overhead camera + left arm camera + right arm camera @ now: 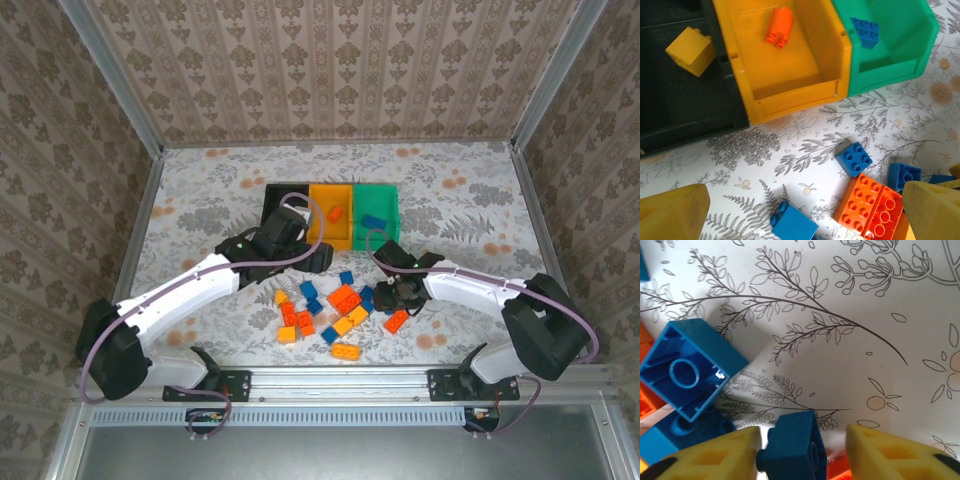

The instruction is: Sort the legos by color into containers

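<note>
since each of the containers holds just one brick, a yellow brick (690, 50) in the black bin (685, 110), a red-orange brick (779, 26) in the orange-yellow bin (785, 80) and a blue one (865, 31) in the green bin (900, 40), sorting looks barely begun. most legos (335, 310) lie loose near the worktop's (200, 180) near edge. the left gripper (802, 207) hangs spread wide above them; the right gripper (802, 435) straddles a small blue brick (792, 450), jaws half-closed, not yet pinching.

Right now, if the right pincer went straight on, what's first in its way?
Likely the blue lego between the fingers of the right pincer, then the table under it; depth is unclear.
</note>
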Controlling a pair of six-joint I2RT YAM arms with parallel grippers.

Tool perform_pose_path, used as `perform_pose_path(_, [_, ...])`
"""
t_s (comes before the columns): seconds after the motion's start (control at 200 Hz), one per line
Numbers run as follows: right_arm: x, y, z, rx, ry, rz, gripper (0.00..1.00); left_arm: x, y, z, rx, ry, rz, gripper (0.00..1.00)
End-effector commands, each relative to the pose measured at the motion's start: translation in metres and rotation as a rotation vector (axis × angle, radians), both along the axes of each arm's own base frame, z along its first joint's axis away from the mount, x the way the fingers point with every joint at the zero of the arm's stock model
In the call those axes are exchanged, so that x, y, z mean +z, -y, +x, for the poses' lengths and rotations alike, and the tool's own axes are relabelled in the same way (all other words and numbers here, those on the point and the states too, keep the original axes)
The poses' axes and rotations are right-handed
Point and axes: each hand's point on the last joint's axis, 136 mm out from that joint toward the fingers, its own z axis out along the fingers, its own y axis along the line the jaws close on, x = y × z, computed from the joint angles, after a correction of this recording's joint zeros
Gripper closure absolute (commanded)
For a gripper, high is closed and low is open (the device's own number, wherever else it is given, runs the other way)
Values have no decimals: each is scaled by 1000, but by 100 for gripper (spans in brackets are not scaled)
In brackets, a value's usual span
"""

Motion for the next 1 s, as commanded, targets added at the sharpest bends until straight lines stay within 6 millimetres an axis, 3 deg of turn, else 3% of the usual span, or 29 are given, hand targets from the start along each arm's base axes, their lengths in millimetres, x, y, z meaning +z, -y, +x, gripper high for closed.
perform_pose_path(0.0, [-8, 4, -2, 6, -10, -40, 58, 5, -16, 3, 80, 10, -17, 0])
perform_pose_path(0.15, [-3, 6, 1, -1, 10, -51, 71, 1, -26, 4, 109, 3, -1, 0])
perform_pose_path(0.31, [29, 3, 17, -11, 101, -31, 83, -3, -38, 5, 146, 14, 3, 0])
perform_pose_path(0.45, [81, -1, 46, -32, 240, 18, 85, -12, -49, 3, 176, 7, 3, 0])
perform_pose_path(0.61, [123, -1, 102, -126, 364, 54, 83, -22, -63, -2, 216, -5, 16, 0])
perform_pose_path(0.8, [116, 6, 178, -267, 406, 42, 81, -25, -74, -13, 252, -16, -15, 0])
perform_pose_path(0.995, [96, 7, 222, -310, 382, 21, 78, -23, -91, -24, 280, -4, -23, 0])
